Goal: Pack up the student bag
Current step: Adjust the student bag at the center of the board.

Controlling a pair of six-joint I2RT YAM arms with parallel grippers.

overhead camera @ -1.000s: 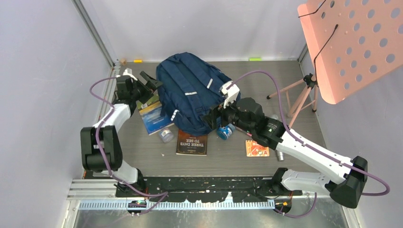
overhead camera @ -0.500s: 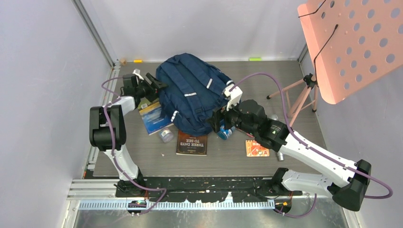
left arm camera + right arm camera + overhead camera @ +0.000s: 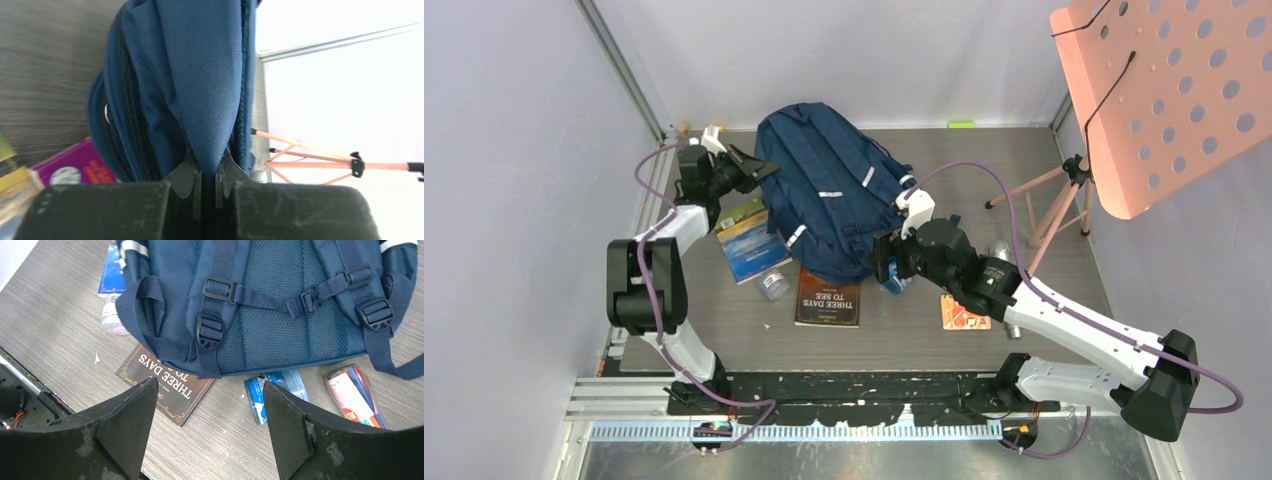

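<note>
Pinching student bag (image 3: 824, 190) with left gripper (image 3: 208, 167), right gripper (image 3: 210, 386) spread wide above it

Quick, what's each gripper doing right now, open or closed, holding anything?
Left gripper: closed, fingers pinching a fold of the student bag.
Right gripper: open, holding nothing.

large navy blue fabric backpack (image 3: 829, 195) with grey-white reflective stripes lies at the table's 12 o'clock side, its mesh back panel and two shoulder straps facing up, a chest strap buckled across them; its length runs from a rounded top end at 11 o'clock to the strap-buckle end at 5 o'clock; at its 10 o'clock edge a fold of the cloth, beside a side zip, is pinched in the left gripper (image 3: 209, 167)
</note>
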